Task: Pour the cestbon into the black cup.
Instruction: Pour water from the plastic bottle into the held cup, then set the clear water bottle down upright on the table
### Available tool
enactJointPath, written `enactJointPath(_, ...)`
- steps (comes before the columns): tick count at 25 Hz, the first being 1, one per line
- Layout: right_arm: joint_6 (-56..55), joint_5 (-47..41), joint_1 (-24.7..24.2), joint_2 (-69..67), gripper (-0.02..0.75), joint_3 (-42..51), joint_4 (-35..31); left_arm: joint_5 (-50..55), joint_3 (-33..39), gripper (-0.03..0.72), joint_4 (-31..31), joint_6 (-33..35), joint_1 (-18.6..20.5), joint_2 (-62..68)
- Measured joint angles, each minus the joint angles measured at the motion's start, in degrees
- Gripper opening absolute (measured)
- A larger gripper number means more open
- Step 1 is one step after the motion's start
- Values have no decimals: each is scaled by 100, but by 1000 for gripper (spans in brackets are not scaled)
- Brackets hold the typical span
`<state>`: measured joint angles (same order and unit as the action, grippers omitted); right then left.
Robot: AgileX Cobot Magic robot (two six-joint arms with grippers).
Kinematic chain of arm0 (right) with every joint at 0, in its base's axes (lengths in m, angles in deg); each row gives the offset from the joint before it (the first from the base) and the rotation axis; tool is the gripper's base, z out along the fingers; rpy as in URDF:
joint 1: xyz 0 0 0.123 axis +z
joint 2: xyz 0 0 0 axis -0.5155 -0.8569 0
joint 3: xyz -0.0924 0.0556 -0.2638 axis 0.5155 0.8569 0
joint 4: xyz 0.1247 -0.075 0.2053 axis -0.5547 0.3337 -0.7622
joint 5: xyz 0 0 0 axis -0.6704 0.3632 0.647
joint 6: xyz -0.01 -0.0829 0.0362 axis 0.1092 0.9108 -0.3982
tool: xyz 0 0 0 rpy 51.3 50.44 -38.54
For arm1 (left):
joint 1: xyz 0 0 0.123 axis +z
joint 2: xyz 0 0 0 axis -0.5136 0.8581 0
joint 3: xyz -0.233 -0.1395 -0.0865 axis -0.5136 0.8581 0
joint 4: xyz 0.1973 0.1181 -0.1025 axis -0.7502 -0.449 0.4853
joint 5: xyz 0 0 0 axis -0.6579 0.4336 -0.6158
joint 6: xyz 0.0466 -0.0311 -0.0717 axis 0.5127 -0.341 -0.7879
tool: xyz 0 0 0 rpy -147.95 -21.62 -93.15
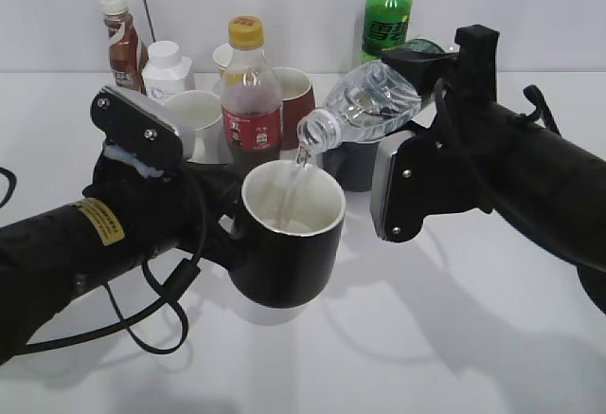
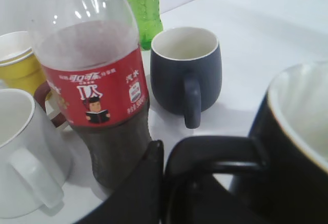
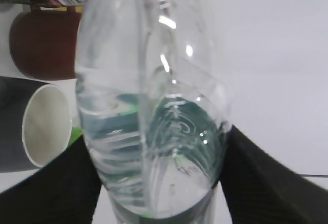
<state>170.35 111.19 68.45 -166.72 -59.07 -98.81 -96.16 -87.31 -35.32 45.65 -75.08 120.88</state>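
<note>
My right gripper [image 1: 417, 111] is shut on the cestbon [image 1: 365, 103], a clear capless bottle with a dark green label. The bottle is tilted with its mouth down to the left, over the black cup [image 1: 289, 234]. A thin stream of water falls from the mouth into the cup's white inside. My left gripper [image 1: 227, 229] is shut on the black cup's handle [image 2: 215, 155] and holds the cup upright above the table. In the right wrist view the bottle [image 3: 154, 111] fills the space between the jaws [image 3: 159, 183]. The cup's rim shows at the right of the left wrist view [image 2: 302, 131].
Behind the cup stand a red-labelled dark-drink bottle [image 1: 251, 101], a white mug [image 1: 194, 116], a brown mug [image 1: 295, 92], a dark grey-blue mug [image 2: 187, 73], a brown drink bottle [image 1: 121, 49], a white jar [image 1: 166, 68] and a tall green soda bottle [image 1: 386, 7]. A cable [image 1: 156, 315] loops under my left arm.
</note>
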Motion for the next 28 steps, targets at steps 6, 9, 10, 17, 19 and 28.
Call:
enactJointPath(6,-880,-78,0,0,494,139,0,0,0,45,102,16,0,0)
enactJointPath(9,-1627,-175,0,0,494,174,6,-74,0,45,176,18,0,0)
enactJointPath(10,-1919,-199,0,0,494,174,41,-135,0,45,221,18,0,0)
enactJointPath(17,-4721,-314,11,8,494,174,-282,-499,12,45,664,24,0,-77)
enactJointPath(19,-5351,-330,-1,41,494,211,-731,-579,120,45,1083,102,0,-253)
enactJointPath(28,-7304,-453,-535,167,494,477,-667,-1317,642,44,3032,1047,593,-934)
